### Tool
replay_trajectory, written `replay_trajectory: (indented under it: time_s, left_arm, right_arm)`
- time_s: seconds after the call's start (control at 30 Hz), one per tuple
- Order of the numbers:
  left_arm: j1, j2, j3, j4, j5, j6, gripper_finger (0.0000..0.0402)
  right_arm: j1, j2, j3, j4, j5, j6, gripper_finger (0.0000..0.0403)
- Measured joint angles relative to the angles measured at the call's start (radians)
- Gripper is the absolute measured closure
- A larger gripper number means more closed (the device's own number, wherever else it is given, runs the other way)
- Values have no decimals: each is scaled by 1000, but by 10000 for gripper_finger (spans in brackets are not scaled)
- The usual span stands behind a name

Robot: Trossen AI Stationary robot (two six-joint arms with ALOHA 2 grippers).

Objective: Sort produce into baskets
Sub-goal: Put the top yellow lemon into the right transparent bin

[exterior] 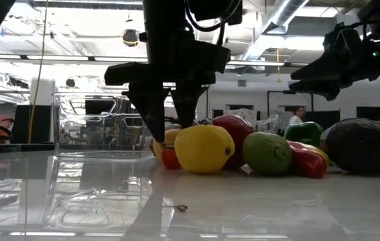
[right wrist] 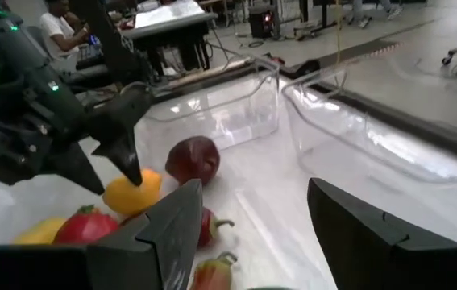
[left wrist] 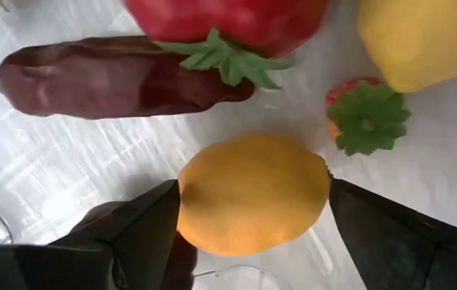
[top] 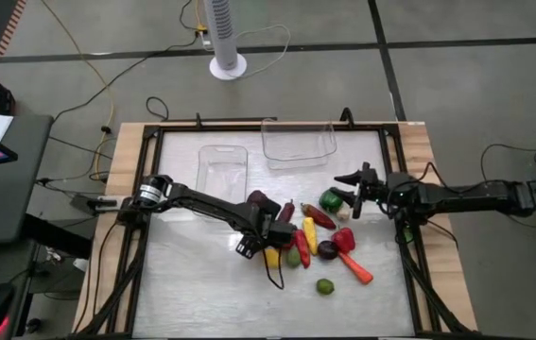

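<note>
The left gripper (left wrist: 252, 217) has its fingers apart around the orange-yellow fruit, at the pile's nine o'clock edge. It looks light, hard, slippery; squeeze its middle.

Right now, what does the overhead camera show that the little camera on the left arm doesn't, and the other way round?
Only the high view shows the whole table, both clear baskets, the carrot, a lone green fruit and the right gripper, raised beside the pile with jaws apart and empty. Only the left wrist view shows close detail: a dark purple pepper, the green leafy top of a small strawberry-like piece, and how the left gripper has a finger on each side of the orange-yellow fruit. Both share the left gripper over the produce pile.
</note>
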Motion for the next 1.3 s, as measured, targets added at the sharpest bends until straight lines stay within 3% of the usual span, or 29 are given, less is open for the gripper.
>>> replay_trajectory:
  time_s: [0.17, 0.43, 0.6, 1.07, 1.3]
  left_arm:
    - [-8, 2, 25, 0, -22, 10, 95]
    - [-5, 0, 170, -62, 24, -3, 95]
    - [-1, 0, 155, -163, 43, 11, 95]
    - [42, 0, 80, -102, 82, -500, 95]
    - [47, 0, 80, -85, 61, -572, 95]
  right_arm:
    - [11, 5, 0, 1, 14, 11, 149]
    - [31, 5, 0, -47, 30, 37, 149]
    - [54, 5, 0, -44, 33, 30, 149]
    - [49, 5, -1, 15, 67, -31, 149]
    - [49, 5, -1, 54, 66, -75, 149]
